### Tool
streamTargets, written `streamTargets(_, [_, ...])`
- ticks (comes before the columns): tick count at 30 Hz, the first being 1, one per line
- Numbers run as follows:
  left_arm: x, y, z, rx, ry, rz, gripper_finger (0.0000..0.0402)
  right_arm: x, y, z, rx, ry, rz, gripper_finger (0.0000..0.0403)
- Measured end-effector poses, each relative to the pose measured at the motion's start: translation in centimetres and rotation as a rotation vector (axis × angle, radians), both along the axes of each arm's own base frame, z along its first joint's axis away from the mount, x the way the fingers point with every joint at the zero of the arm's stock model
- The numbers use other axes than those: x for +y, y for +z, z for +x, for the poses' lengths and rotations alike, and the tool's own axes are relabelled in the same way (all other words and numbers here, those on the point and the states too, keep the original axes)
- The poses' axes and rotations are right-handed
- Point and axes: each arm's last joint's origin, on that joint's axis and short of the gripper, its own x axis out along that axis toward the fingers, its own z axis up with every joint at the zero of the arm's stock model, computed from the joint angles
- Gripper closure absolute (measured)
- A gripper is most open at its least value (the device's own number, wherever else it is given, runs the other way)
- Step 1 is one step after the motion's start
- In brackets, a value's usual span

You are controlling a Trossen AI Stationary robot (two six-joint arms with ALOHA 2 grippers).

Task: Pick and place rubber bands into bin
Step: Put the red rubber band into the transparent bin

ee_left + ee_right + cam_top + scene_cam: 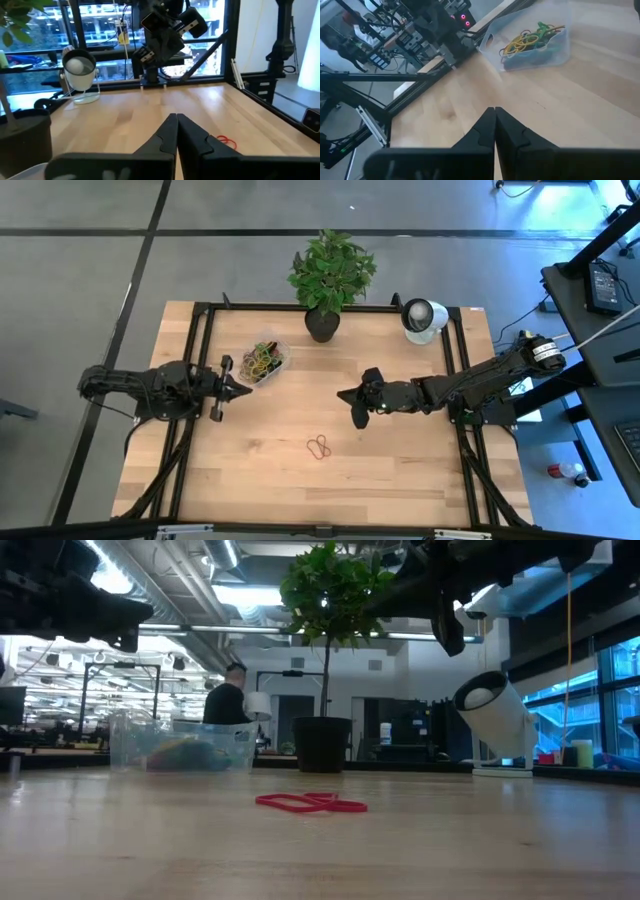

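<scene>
High view: red rubber bands (319, 447) mid-table.

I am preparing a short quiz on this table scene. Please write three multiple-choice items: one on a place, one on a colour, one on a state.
1. Where do the loose rubber bands lie?
A. on the bare table, toward its front edge
B. inside the plant pot
C. on the white camera-like object

2. What colour are those loose bands?
A. blue
B. red
C. white

3. How does the right gripper stand?
A. shut and empty, raised above the table
B. wide open around the bin
C. shut on the plant

Answers: 1 A, the high view shows them alone on the wood, apart from the bin. 2 B, the low view shows red loops. 3 A, the right wrist view shows its fingers together with nothing between.
</scene>
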Motion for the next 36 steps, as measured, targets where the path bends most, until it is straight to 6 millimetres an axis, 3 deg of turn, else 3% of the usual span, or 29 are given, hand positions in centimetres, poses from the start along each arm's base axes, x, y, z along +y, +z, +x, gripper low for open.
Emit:
streamTargets(9, [0.5,0.1,0.0,-0.013,-0.016,0.000,0.0400,0.2,-0.7,0.3,0.038,0.062,-0.048,0.0396])
streamTargets(15, [0.5,0.1,0.0,-0.012,-0.017,-0.006,0.0400,0.7,-1.7,1.6,0.111,0.102,-0.102,0.0400])
streamTargets(26, [0.6,0.1,0.0,-0.010,0.006,-0.021,0.0400,1.6,-4.1,4.7,0.448,0.245,-0.330,0.0395])
streamTargets(36, [0.6,0.1,0.0,-0.009,0.006,-0.032,0.0400,3.4,-7.6,6.1,0.517,0.489,-0.413,0.0332])
